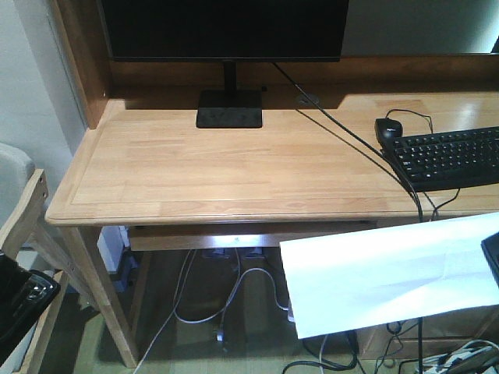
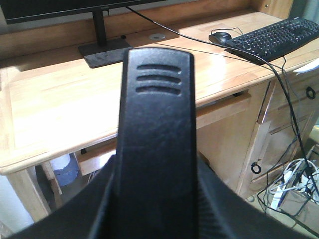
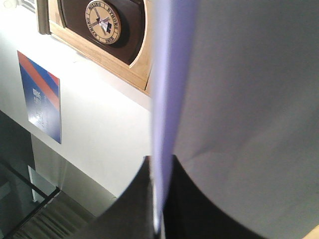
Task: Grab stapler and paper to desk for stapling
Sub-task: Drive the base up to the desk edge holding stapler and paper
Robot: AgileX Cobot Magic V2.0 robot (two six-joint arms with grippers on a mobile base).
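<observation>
Short of the light wooden desk (image 1: 195, 171), clamps the stiff black stapler (image 2: 157, 99) across its body in the left gripper (image 2: 157, 169), pinches the limp white paper sheet (image 1: 390, 269) by one edge in the right gripper (image 3: 162, 201).

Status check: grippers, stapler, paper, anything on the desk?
Jaws: left gripper shut on stapler, right gripper shut on paper. Both held in front of the desk, not set down yet. Monitor base at back; keyboard, mouse, cable at right.
</observation>
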